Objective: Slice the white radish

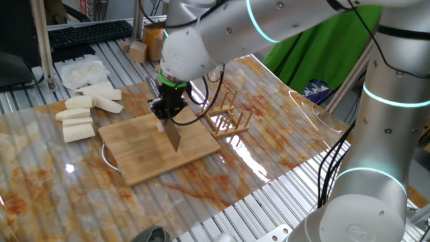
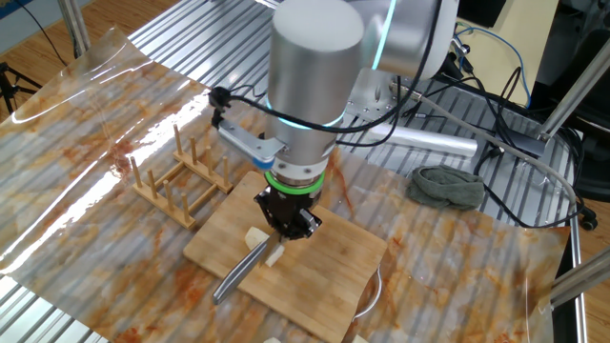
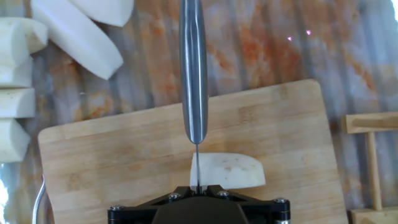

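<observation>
1 arm w/ 1 gripper (image 1: 166, 109), pointing straight down; jaws pressed together on the top of the blade of 1 knife (image 3: 193, 68); blade edge-down, handle running away from the jaws, past the far edge of the board in hand view.

1 cutting board (image 1: 138, 151), bamboo, lying flat on the surface right under the jaws; 1 metal ring-like handle peeks out from under its edge.

white radish (image 3: 227, 170): 1 small piece seen in hand view, on the board directly below the jaws, blade crossing its left end; pale cream-white, flat cut face, rounded toward the right end, faint specks on it; in the other fixed view 2 pale bits show (image 2: 254, 237), 1 each side of the blade, so cannot tell if it's fully parted.

bigger radish sticks (image 1: 79, 115): approx 6, in a cluster off the board, well apart from the jaws, beyond the knife handle side; 1 white plastic bag (image 1: 82, 70) just past them.

1 wooden rack (image 1: 230, 119) beside the board, near the jaws; 1 grey cloth (image 2: 445, 186) further off; 1 keyboard (image 1: 91, 32) at the far edge.
</observation>
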Motion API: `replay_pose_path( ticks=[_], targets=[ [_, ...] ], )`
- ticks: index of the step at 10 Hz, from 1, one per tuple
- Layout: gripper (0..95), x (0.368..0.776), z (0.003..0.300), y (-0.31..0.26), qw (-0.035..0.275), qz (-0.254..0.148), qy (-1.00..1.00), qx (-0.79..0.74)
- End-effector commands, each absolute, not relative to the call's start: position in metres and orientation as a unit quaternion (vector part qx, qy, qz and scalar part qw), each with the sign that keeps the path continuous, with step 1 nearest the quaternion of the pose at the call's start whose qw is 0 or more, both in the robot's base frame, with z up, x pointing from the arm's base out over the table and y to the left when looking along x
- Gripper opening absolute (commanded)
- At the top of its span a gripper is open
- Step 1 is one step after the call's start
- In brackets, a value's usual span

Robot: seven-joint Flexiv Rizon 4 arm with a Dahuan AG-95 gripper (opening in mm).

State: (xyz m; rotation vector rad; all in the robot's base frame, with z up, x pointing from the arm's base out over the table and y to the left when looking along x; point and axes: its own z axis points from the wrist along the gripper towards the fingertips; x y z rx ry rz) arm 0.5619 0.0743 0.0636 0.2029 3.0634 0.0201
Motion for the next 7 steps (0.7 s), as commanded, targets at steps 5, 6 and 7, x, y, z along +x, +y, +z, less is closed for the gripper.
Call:
replay_pose_path(
  ticks=[5,6,7],
  targets=[
    [0.0,0.5606,0.0634,0.0750,0.037,0.011,0.997,0.073],
    [0.0,0.5610,0.0619,0.0750,0.036,0.011,0.997,0.072],
    [0.0,0.5610,0.0577,0.0752,0.036,0.013,0.997,0.073]
  ],
)
